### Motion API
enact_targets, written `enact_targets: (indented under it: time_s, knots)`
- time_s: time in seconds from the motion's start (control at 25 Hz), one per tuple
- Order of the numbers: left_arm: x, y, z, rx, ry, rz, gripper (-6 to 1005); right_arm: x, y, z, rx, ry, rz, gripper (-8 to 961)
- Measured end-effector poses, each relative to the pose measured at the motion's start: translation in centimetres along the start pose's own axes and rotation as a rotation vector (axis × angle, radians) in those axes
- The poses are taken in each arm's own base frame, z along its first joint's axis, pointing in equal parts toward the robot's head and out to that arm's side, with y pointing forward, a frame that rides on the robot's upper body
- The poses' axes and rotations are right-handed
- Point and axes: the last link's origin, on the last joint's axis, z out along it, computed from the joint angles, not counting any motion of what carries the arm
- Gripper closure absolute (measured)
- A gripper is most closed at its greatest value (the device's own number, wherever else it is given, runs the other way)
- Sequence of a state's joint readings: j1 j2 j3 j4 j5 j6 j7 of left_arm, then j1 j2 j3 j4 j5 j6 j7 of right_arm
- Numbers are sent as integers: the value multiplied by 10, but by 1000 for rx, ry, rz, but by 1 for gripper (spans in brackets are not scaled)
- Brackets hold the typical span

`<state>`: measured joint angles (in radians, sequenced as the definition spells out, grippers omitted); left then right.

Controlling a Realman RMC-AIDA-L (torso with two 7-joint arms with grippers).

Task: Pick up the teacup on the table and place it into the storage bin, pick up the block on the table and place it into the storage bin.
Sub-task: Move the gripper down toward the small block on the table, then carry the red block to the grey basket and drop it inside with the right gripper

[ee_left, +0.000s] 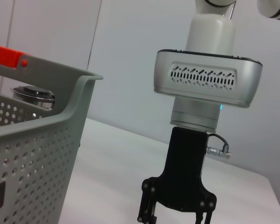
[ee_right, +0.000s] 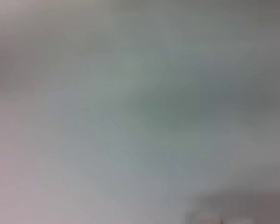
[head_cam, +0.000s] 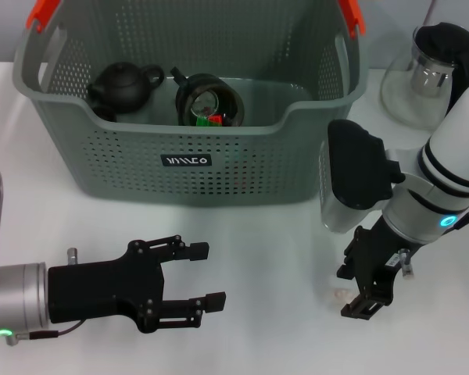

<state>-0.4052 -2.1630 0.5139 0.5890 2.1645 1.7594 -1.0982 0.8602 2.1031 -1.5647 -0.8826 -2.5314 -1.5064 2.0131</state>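
Observation:
The grey-green storage bin (head_cam: pixel 184 160) stands at the back of the white table, and its wall (ee_left: pixel 32 154) also fills one side of the left wrist view. Inside it a dark-rimmed teacup (head_cam: pixel 209 100) lies on its side, with red and green bits showing in it. My right gripper (head_cam: pixel 358 291) points down at the table right of the bin, open, and shows too in the left wrist view (ee_left: pixel 176 219). A small pale piece (head_cam: pixel 340 294), possibly the block, lies on the table beside its fingertips. My left gripper (head_cam: pixel 203 275) hovers open and empty at the front left.
A black teapot (head_cam: pixel 125 84) sits in the bin next to the teacup. A glass pitcher with a black lid (head_cam: pixel 434 74) stands at the back right, behind my right arm. Orange-red handles (head_cam: pixel 43 12) top the bin. The right wrist view shows only blurred table surface.

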Motion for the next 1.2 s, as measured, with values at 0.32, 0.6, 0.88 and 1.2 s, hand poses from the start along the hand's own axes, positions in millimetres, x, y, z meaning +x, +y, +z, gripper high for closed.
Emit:
enact_targets:
  time_s: [0.32,0.6,0.88,1.2]
  knots:
    - [0,0,0,1,-1,0,206,-3,2,5,4,19,-31,440]
    - [0,0,0,2,-1,-1,206,-3,3,7,2,25,-36,451]
    - [0,-1,0,2,-1,-1,206,-3,4,9,4,32,-45,590]
    - [0,-1,0,3,-1,-2,206,-6,4,-2,-11,-28,-25,759]
